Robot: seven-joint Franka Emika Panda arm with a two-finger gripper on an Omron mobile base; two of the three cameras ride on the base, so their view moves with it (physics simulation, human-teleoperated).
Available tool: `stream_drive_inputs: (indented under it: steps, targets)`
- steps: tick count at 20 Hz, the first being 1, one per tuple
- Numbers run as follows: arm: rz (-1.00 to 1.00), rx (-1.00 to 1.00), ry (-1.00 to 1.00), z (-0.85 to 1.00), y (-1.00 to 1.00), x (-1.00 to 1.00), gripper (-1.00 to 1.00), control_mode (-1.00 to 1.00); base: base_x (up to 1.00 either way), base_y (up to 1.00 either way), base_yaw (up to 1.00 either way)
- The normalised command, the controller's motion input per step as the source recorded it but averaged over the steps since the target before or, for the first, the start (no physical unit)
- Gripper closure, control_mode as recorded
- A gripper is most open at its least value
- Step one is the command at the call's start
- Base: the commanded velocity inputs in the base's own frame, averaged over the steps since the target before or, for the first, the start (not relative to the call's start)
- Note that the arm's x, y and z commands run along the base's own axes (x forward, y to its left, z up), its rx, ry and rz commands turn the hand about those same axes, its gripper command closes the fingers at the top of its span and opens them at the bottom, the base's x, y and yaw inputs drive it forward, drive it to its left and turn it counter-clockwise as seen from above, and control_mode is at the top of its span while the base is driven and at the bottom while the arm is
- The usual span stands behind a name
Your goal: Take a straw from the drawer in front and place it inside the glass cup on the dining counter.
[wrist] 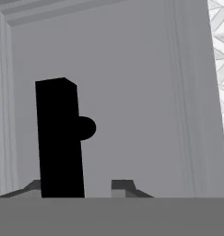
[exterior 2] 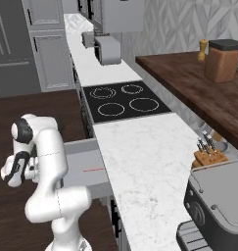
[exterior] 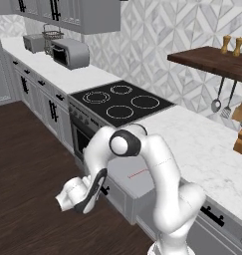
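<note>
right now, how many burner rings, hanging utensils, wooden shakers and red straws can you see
burner rings: 4
hanging utensils: 3
wooden shakers: 2
red straw: 1
total: 10

From my feed, the room was a kitchen with a dark wood plank floor [exterior: 28, 149] and a geometric grey-white tiled wall [exterior: 157, 35]. A white marble countertop [exterior 2: 145, 162] ran along it, with a black cooktop [exterior: 120, 102] set in. A toaster oven [exterior: 70, 52] sat further down, grey upper cabinets [exterior: 67, 12] above. A dark wooden shelf [exterior 2: 203, 93] carried a brown canister [exterior 2: 223, 61]; a knife block [exterior 2: 208, 154] stood below.
</note>
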Motion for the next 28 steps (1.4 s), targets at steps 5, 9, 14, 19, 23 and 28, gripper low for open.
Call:
stream_drive_inputs:
  steps: [5, 9, 14, 19, 23, 28]
  targets:
    - [0.00, 0.19, 0.28, 0.16, 0.50, -0.21, -1.00, -1.00, 0.00, 0.00, 0.00]
    - [0.00, 0.34, 0.33, 0.39, 0.34, -0.34, -1.00, -1.00, 0.00, 0.00, 0.00]
    - [0.05, 0.43, 0.31, 0.68, 0.14, -0.44, -1.00, -1.00, 0.00, 0.00, 0.00]
    - [0.04, 0.37, 0.04, 1.00, -0.23, -0.53, -1.00, -1.00, 0.00, 0.00, 0.00]
    - [0.00, 0.30, 0.00, 1.00, -0.63, -0.16, -1.00, -1.00, 0.00, 0.00, 0.00]
    - [0.00, 0.34, 0.05, 1.00, -0.90, 0.07, -1.00, -1.00, 0.00, 0.00, 0.00]
